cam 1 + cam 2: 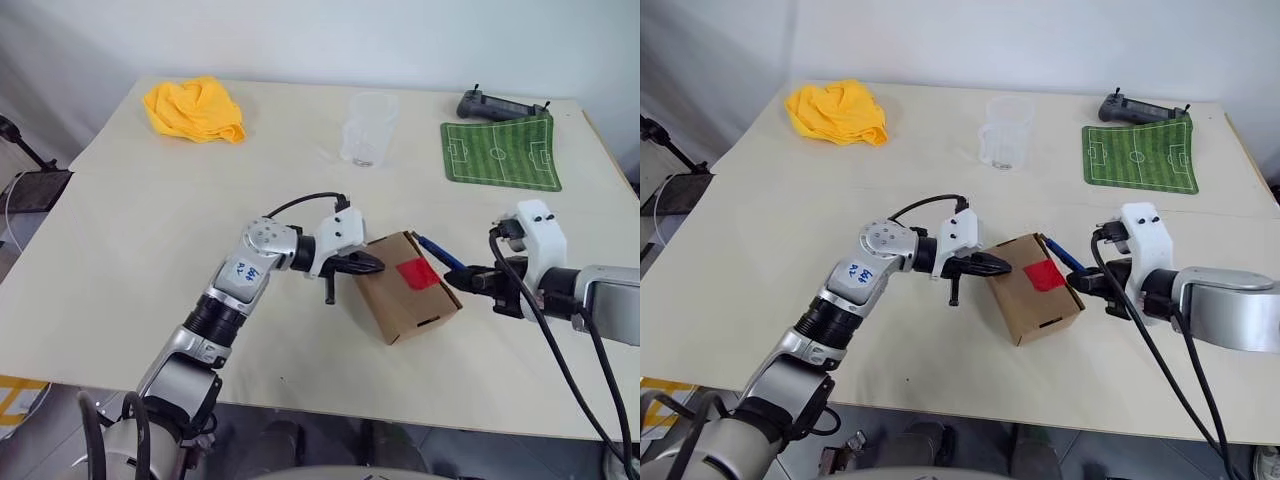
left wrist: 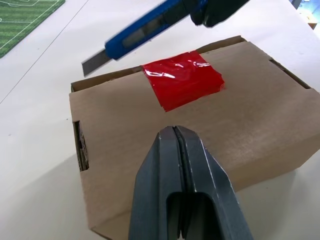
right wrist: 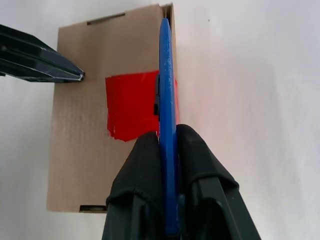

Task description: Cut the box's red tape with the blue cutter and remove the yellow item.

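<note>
We are pinching the blue cutter (image 3: 166, 125) between the fingers of the right gripper (image 3: 170, 145), its blade extended and hovering over the box (image 1: 405, 287) along the edge where the red tape (image 1: 417, 273) wraps over the seam; we judge this alignment prepares a slicing pass. We are pressing the fingers of the left gripper (image 2: 176, 137) together, their joined tip resting against the box on the side away from the cutter, apparently bracing it so the blade cannot push it along the table (image 1: 150, 230). The tape is lying intact. The yellow item is presumably sitting inside the closed box. Beyond the box, a clear cup (image 1: 368, 130), a yellow cloth (image 1: 195, 110) and a green mat (image 1: 502, 152) are lying well apart from it
</note>
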